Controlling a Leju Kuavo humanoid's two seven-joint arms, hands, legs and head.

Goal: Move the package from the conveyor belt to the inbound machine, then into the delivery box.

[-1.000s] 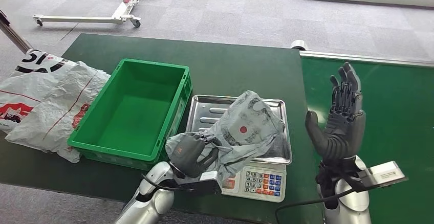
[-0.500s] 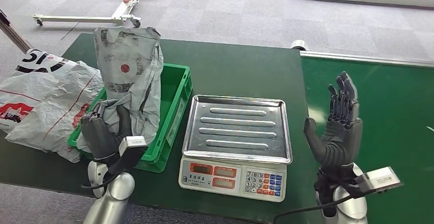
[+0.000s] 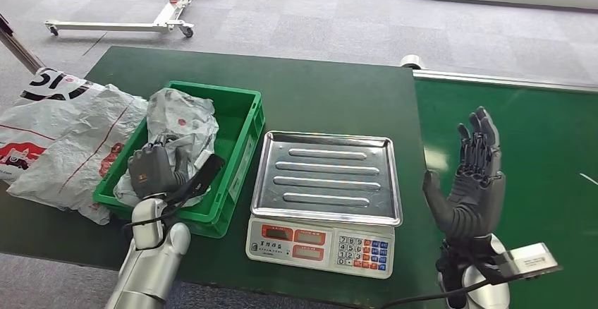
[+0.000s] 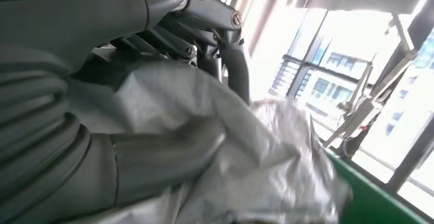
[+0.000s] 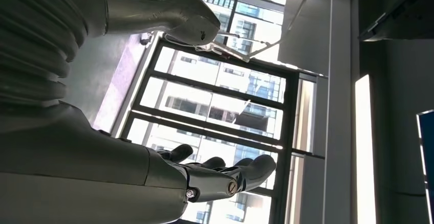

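Gripping package (image 3: 180, 122), left hand (image 3: 154, 171), in crate (image 3: 240, 140)

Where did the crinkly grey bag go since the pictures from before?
The left hand lifted the grey package off the scale's steel tray, swung it over to the robot's left and lowered it into the green box. Its fingers still grip the package. The right hand stayed raised and open; the scale and the white bags did not move.

crate (image 3: 240, 155) walls hem left hand (image 3: 151, 170) (package (image 3: 180, 117) inside) | scale (image 3: 328, 182) adjacent
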